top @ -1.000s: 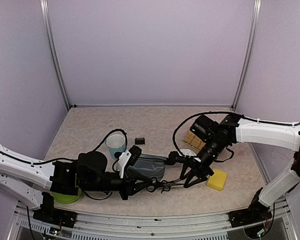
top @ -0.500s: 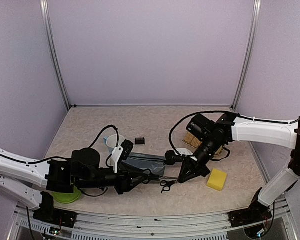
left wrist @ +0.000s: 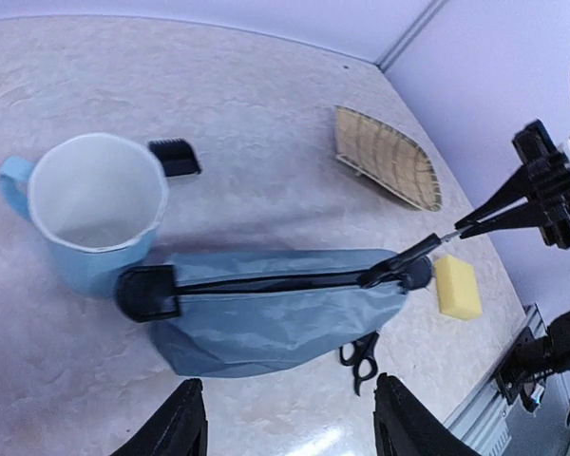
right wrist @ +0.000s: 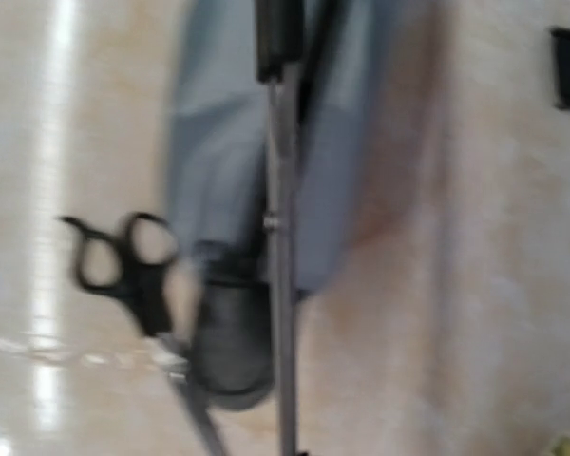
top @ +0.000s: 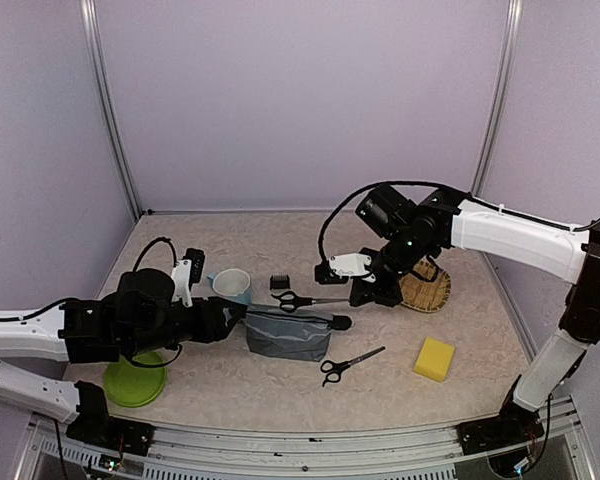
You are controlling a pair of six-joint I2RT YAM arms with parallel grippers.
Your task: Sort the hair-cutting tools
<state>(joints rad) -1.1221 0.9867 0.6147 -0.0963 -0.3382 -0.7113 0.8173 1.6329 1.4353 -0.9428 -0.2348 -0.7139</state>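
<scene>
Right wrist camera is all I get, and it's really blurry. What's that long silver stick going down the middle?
Observer: That's a pair of scissors. The right gripper is shut on the blade tips, with the black handles pointing away from it.
Operator: Where's the other arm? I can't see it at all.
Observer: The left gripper is open and empty. It faces the gray pouch from the other side, close to the light-blue cup.
Operator: Is there anything else hiding from me?
Observer: Yes, a woven tray lies on the table just to the right of your gripper.
</scene>
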